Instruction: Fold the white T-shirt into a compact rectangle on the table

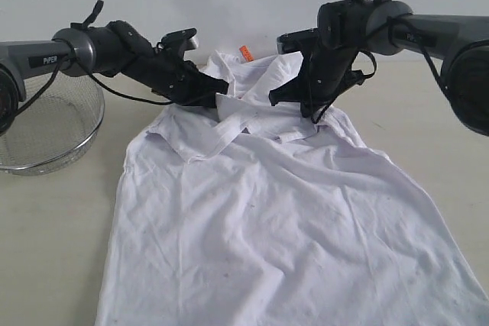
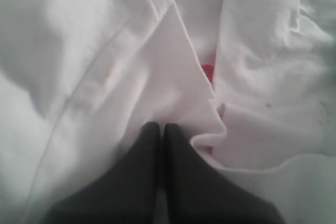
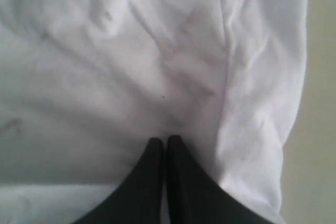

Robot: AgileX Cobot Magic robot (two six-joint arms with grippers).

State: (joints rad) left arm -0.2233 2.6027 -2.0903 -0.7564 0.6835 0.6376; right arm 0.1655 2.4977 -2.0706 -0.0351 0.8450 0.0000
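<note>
The white T-shirt (image 1: 267, 211) lies on the pale table (image 1: 53, 250), its lower part spread wide toward the front. Its far end is bunched and folded over, and the orange neck tag (image 1: 246, 53) sticks up at the back. My left gripper (image 1: 221, 89) is shut on a fold of the shirt near the collar. In the left wrist view its closed tips (image 2: 163, 127) pinch white cloth (image 2: 105, 51), with a bit of red lettering (image 2: 208, 71) showing in a crease. My right gripper (image 1: 309, 114) is shut on the shirt's far right part, and its tips (image 3: 166, 140) press into wrinkled cloth (image 3: 105, 51).
A round wire-mesh basket (image 1: 46, 131) stands at the left edge, under the left arm. Bare table (image 3: 320, 103) shows beside the shirt's hem in the right wrist view. A pale wall runs along the back of the table.
</note>
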